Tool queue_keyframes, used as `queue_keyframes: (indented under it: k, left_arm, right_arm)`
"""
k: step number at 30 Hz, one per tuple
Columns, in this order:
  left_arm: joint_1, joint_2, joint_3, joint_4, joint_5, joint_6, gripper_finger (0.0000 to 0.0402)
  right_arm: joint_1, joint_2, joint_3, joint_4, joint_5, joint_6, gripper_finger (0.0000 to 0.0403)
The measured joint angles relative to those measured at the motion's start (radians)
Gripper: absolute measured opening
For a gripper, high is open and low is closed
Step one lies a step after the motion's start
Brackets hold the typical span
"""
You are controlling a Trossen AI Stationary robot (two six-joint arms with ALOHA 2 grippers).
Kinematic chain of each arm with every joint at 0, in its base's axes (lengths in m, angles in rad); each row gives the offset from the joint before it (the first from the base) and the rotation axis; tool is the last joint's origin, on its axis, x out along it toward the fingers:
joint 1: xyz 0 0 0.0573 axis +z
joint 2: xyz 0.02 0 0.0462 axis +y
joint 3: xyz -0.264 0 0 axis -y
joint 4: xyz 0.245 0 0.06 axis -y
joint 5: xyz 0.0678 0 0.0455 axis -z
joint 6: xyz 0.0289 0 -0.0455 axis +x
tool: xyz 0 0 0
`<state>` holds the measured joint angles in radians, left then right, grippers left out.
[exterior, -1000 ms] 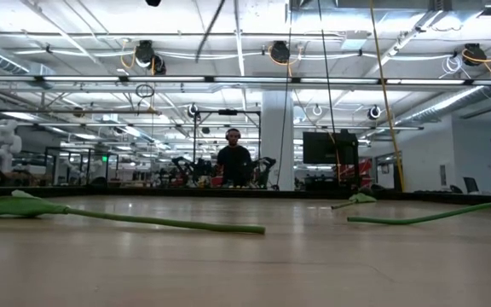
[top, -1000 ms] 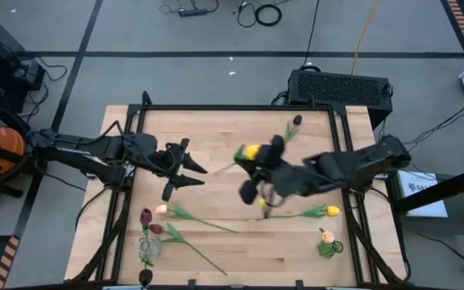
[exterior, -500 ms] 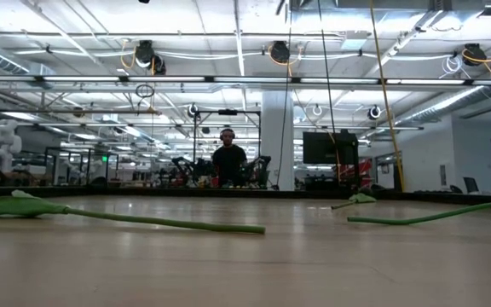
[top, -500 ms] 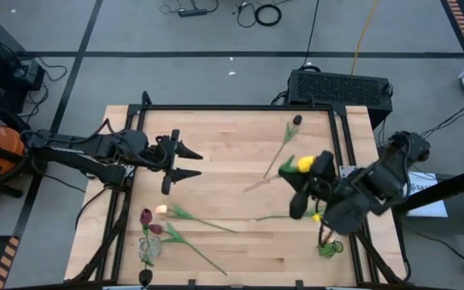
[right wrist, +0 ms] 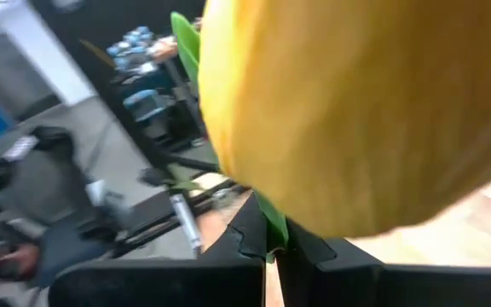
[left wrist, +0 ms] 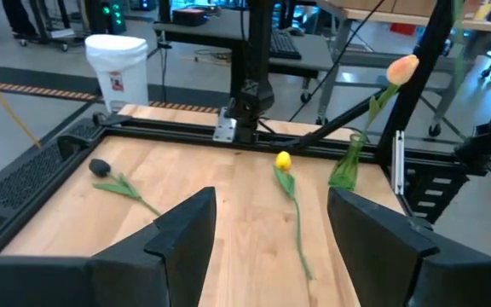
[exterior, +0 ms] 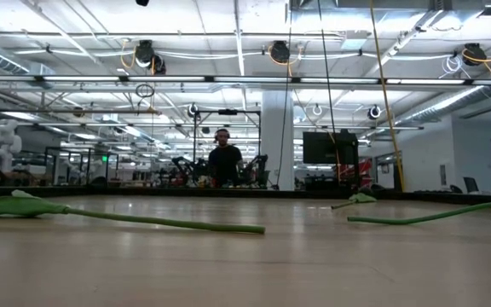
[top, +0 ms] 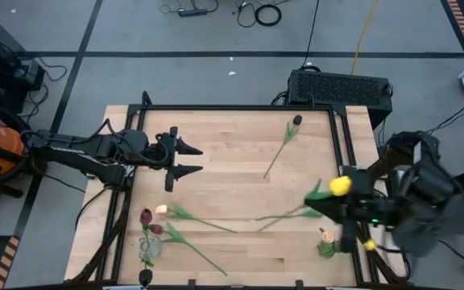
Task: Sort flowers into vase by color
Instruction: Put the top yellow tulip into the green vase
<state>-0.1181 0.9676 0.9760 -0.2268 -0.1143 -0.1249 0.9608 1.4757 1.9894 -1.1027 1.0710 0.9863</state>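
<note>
The right tool point(right wrist: 269, 247) is pinched tight on the green stem of a yellow tulip point(top: 340, 186), carrying it in the air over the right edge of the worktop point(top: 232, 153), the yellow head filling the right wrist view. Just beside it, at the near right corner, a green vase point(top: 326, 248) holds a peach tulip point(top: 326, 235), and another yellow tulip point(left wrist: 283, 160) lies flat on the wood near that vase. The left tool point(top: 185, 159) hovers over the left half of the worktop with its fingers point(left wrist: 186, 234) spread apart and nothing between them. Near the far edge a dark-headed tulip point(top: 296, 120) lies alone. Toward the near left corner a clear vase point(top: 147, 250) holds a maroon tulip point(top: 146, 216), with two more tulips lying on the wood next to it, stems pointing rightward. Across the room, a person point(exterior: 222, 158) stands at a bench.
</note>
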Motion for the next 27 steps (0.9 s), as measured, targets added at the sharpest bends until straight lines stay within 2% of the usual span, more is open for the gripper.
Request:
queue_keyframes:
  k: [4, 8, 17, 23, 27]
  left_arm:
    - [0.0, 0.0, 0.0, 0.0, -0.013, 0.0, 0.0234]
    - [0.0, 0.0, 0.0, 0.0, -0.056, -0.001, 0.0234]
    - [0.0, 0.001, 0.0, 0.011, -0.06, 0.0, 0.0234]
    - [0.0, 0.001, 0.0, 0.011, -0.06, -0.001, 0.0234]
    - [0.0, 0.001, 0.0, 0.011, -0.06, -0.001, 0.0234]
  right_arm:
    - [0.079, -0.001, 0.055, -0.041, -0.036, 0.002, 0.0]
    - [0.154, 0.0, 0.06, -0.099, -0.072, 0.083, 0.0]
    - [0.3, 0.042, 0.06, -0.461, -0.248, 0.579, 0.0]
    - [0.354, 0.052, -0.004, -0.468, -0.286, 0.674, 0.0]
    - [0.356, 0.052, -0.059, -0.469, -0.401, 0.715, 0.0]
